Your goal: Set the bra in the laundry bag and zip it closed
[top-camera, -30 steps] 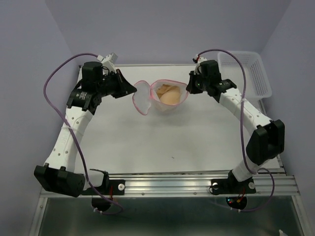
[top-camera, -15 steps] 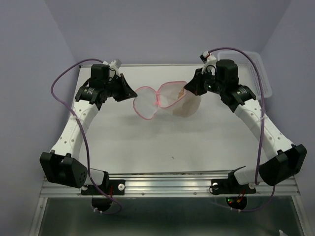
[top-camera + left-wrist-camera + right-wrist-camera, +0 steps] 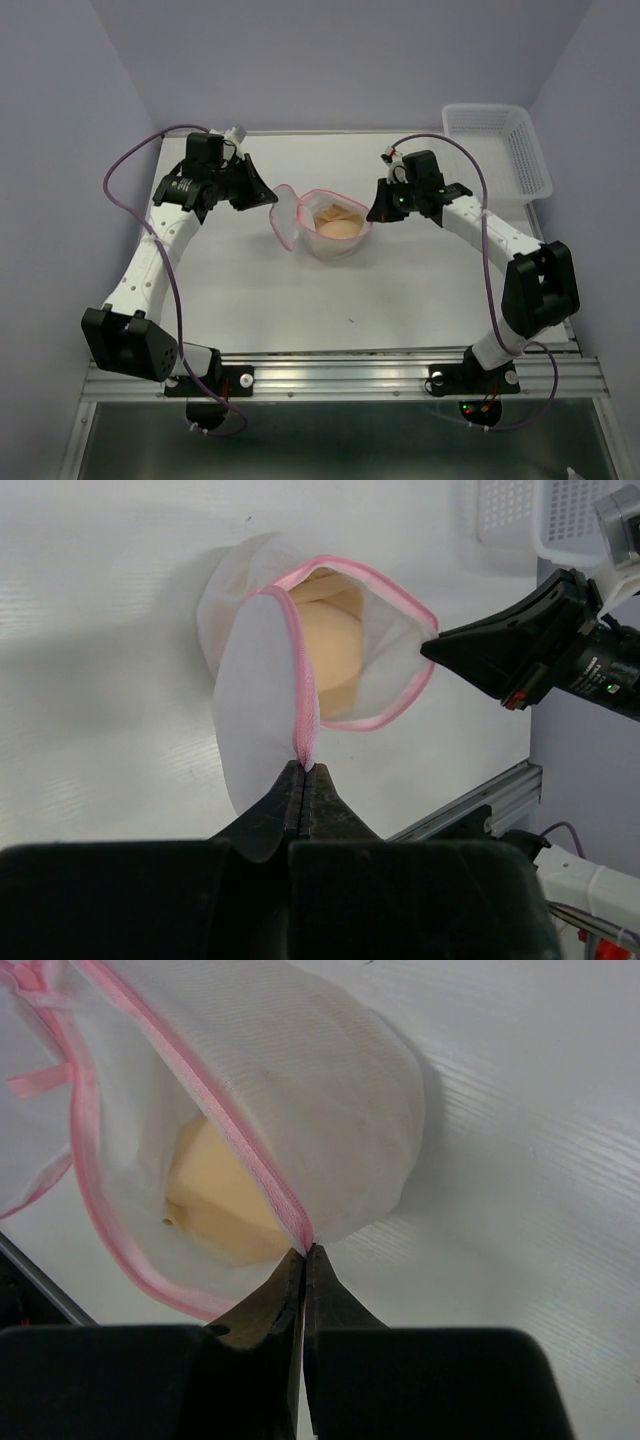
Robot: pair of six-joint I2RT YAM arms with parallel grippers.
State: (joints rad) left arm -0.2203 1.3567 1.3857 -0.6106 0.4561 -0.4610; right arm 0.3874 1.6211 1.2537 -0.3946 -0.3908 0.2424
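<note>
Laundry bag (image 3: 250, 710) at left tool (image 3: 303, 770): tips clamped together on the pink zipper rim (image 3: 300, 680), where the raised flap's edge comes to a point.
Right tool (image 3: 303, 1252): tips also clamped on the rim, at the opposite end of the mouth and low against the pouch.
Bra (image 3: 338, 222): inside the bag, sitting low, with beige padding showing through the open mouth and the mesh.
Mouth: wide open, with the flap folded up toward the left side.
Bench (image 3: 300, 290): the bag rests between the two arms; a white lattice basket (image 3: 500, 140) stands well apart at the far right corner.
Step in hand: loading looks done, so zipping remains.
Doing it well: draw the two pinches gently apart so the rim runs straight and taut. Keep one tool as an anchor and regrasp the pull with the other.
Pull: a pink ribbon (image 3: 40, 1078) near the far end may be it; I cannot tell.
Watch: keep the padding below the teeth so the zipper does not snag.
</note>
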